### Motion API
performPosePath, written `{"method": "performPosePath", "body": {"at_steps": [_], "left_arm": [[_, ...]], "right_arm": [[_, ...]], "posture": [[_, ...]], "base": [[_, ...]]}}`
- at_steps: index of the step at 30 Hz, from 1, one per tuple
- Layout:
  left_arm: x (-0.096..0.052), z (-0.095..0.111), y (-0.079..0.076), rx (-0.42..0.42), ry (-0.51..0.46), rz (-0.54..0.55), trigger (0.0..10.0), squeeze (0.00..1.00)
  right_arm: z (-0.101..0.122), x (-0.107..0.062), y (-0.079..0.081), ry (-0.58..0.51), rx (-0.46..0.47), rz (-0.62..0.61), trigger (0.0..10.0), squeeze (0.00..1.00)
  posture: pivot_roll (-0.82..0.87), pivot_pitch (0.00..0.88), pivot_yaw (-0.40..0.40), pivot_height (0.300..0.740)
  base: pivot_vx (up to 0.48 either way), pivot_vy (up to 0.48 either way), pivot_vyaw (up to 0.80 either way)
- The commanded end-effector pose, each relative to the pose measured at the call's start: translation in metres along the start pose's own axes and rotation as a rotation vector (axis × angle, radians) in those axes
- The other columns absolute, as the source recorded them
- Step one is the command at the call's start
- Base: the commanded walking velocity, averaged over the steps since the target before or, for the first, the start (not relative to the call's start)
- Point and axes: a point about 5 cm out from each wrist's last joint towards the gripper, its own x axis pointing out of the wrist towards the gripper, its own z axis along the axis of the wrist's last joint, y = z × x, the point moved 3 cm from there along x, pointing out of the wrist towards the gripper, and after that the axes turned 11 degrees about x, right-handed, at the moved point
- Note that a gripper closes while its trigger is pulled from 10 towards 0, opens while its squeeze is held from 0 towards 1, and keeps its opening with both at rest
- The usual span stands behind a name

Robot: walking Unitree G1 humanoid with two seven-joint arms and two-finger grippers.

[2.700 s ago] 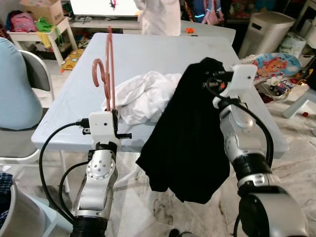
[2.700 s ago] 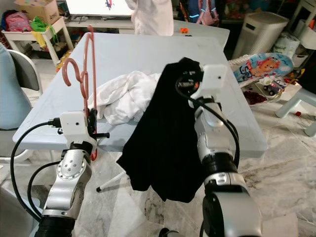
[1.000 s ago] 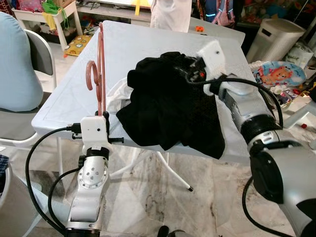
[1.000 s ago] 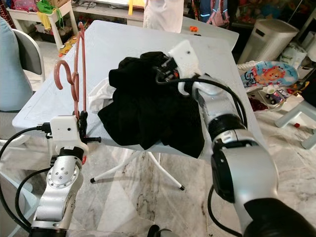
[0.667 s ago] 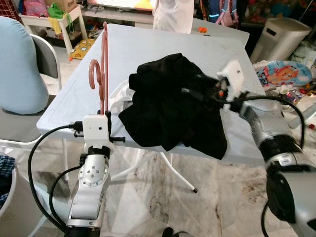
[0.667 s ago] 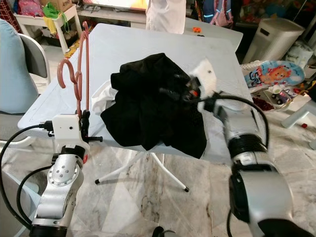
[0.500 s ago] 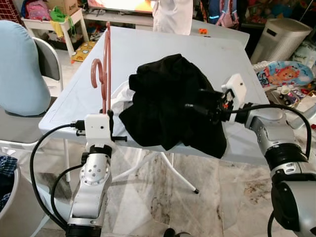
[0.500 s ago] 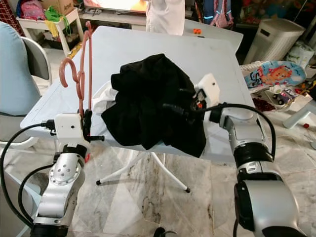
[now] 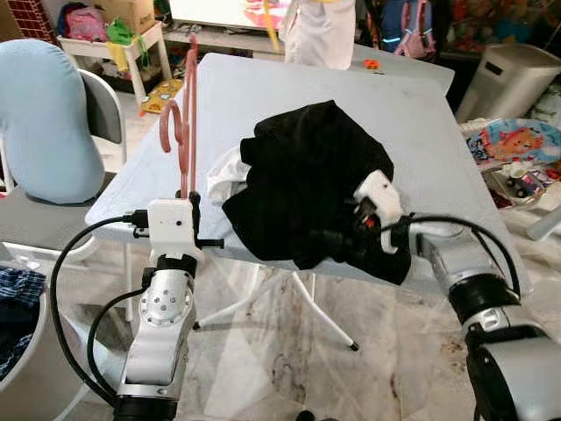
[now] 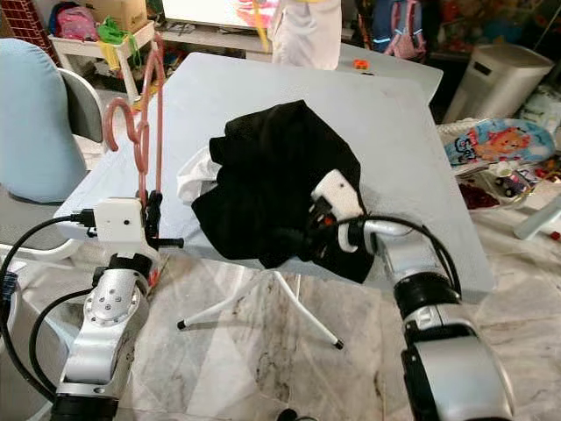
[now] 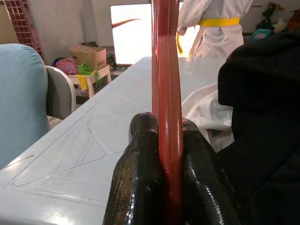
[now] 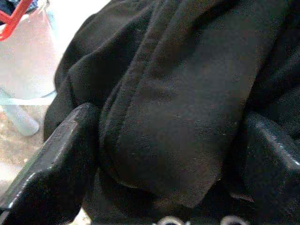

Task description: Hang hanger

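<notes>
On your far left sits a chair (image 9: 53, 132) with a pale blue back, drawn up beside the folding table (image 9: 289, 96). Next comes your left gripper (image 9: 191, 210), raised at the table's near left corner with its two black fingers (image 11: 140, 173) pressed tight on the pink hanger (image 9: 186, 123). You are holding the hanger upright by its lower part, hook out to the left, so it stands clear of the tabletop and of the clothes; that looks like a waiting pose that keeps the hook free for hanging later.

Moving right, a white garment (image 9: 226, 174) lies on the table, mostly buried under the black garment (image 9: 307, 175), which is heaped near the front edge with one fold drooping over it. The pile is close beside the hanger.

Further right, your right gripper (image 9: 337, 239) is low at the table's front edge, pointing back toward the left into the hanging fold. In the right wrist view its fingers (image 12: 51, 159) stand wide apart with black cloth bunched between them, not pinched. My guess is that you are set to take a fresh hold of the cloth there, since the overhanging edge is the easiest part to reach.

At the far end of the table a person in white (image 9: 320, 31) stands, and a grey bin (image 9: 508, 79) sits beyond the right side.
</notes>
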Motion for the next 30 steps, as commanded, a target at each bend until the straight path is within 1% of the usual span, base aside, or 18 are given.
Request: {"method": "performPosePath", "body": {"at_steps": [1,2,3,7,8,10,13,14,15,16,18,20,23,24,26,28,29,30], "left_arm": [[-0.001,-0.003,-0.003,0.004,0.013,-0.011,10.0,0.0],[-0.001,-0.003,-0.004,0.002,0.013,-0.012,10.0,0.0],[-0.001,-0.002,-0.005,0.001,0.013,-0.014,10.0,0.0],[0.0,-0.002,-0.006,-0.001,0.011,-0.016,10.0,0.0],[0.0,-0.002,-0.006,-0.002,0.01,-0.014,10.0,0.0],[0.0,-0.001,-0.006,-0.002,0.01,-0.013,10.0,0.0],[-0.001,-0.003,-0.005,0.0,0.014,-0.011,10.0,0.0],[-0.001,-0.003,-0.005,0.0,0.014,-0.011,10.0,0.0],[-0.001,-0.003,-0.005,0.0,0.014,-0.011,10.0,0.0],[-0.001,-0.003,-0.005,0.0,0.015,-0.011,10.0,0.0],[-0.001,-0.004,-0.005,0.0,0.015,-0.011,10.0,0.0],[-0.001,-0.004,-0.006,-0.003,0.016,-0.012,10.0,0.0],[-0.001,-0.004,-0.007,-0.004,0.016,-0.015,10.0,0.0],[-0.001,-0.004,-0.007,-0.004,0.016,-0.016,10.0,0.0],[-0.001,-0.004,-0.007,-0.004,0.017,-0.016,10.0,0.0],[-0.001,-0.004,-0.007,-0.005,0.016,-0.017,10.0,0.0],[-0.001,-0.003,-0.007,-0.005,0.015,-0.019,10.0,0.0],[0.0,-0.003,-0.007,-0.005,0.015,-0.02,10.0,0.0]], "right_arm": [[0.018,-0.007,-0.011,-0.062,-0.021,-0.067,10.0,1.0],[0.029,-0.01,-0.019,-0.122,-0.011,-0.133,10.0,1.0],[0.035,-0.012,-0.023,-0.156,-0.003,-0.174,10.0,1.0],[0.043,-0.017,-0.026,-0.188,-0.018,-0.192,10.0,1.0],[0.047,-0.024,-0.024,-0.189,-0.034,-0.147,10.0,1.0],[0.048,-0.028,-0.022,-0.18,-0.051,-0.121,10.0,1.0],[0.044,-0.042,-0.022,-0.12,-0.094,-0.073,10.0,1.0],[0.044,-0.049,-0.024,-0.116,-0.092,-0.065,10.0,1.0],[0.044,-0.049,-0.024,-0.116,-0.092,-0.065,10.0,1.0],[0.044,-0.058,-0.027,-0.108,-0.09,-0.058,10.0,1.0],[0.043,-0.061,-0.028,-0.103,-0.092,-0.058,10.0,1.0],[0.042,-0.075,-0.029,-0.09,-0.089,-0.044,10.0,1.0],[0.038,-0.082,-0.024,-0.066,-0.079,0.011,10.0,1.0],[0.03,-0.084,-0.016,-0.038,-0.06,0.074,10.0,1.0],[0.027,-0.084,-0.013,-0.028,-0.054,0.091,10.0,1.0],[0.015,-0.079,-0.004,0.013,-0.048,0.135,10.0,1.0],[0.005,-0.072,0.005,0.032,-0.031,0.177,10.0,1.0],[0.002,-0.066,0.011,0.027,-0.015,0.202,10.0,1.0]], "posture": [[0.12,0.071,-0.053,0.74],[0.12,0.07,-0.052,0.74],[0.12,0.07,-0.052,0.74],[0.11,0.07,-0.053,0.74],[0.11,0.07,-0.053,0.74],[0.11,0.07,-0.053,0.74],[0.11,0.073,-0.053,0.74],[0.11,0.073,-0.053,0.74],[0.11,0.073,-0.053,0.74],[0.11,0.074,-0.054,0.74],[0.11,0.074,-0.054,0.74],[0.11,0.075,-0.053,0.74],[0.1,0.076,-0.051,0.74],[0.1,0.076,-0.05,0.74],[0.1,0.076,-0.05,0.74],[0.1,0.077,-0.048,0.74],[0.1,0.077,-0.047,0.74],[0.1,0.077,-0.046,0.74]], "base": [[0.0,0.0,0.0],[0.0,0.0,0.0],[0.0,0.0,0.0],[0.0,0.0,0.0],[0.0,0.0,0.0],[0.0,0.0,0.0],[0.0,0.0,0.0],[0.0,0.0,0.0],[0.0,0.0,0.0],[0.0,0.0,0.0],[0.0,0.0,0.0],[0.0,0.0,0.0],[0.0,0.0,0.0],[0.0,0.0,0.0],[0.0,0.0,0.0],[0.0,0.0,0.0],[0.0,0.0,0.0],[0.0,0.0,0.0]]}}
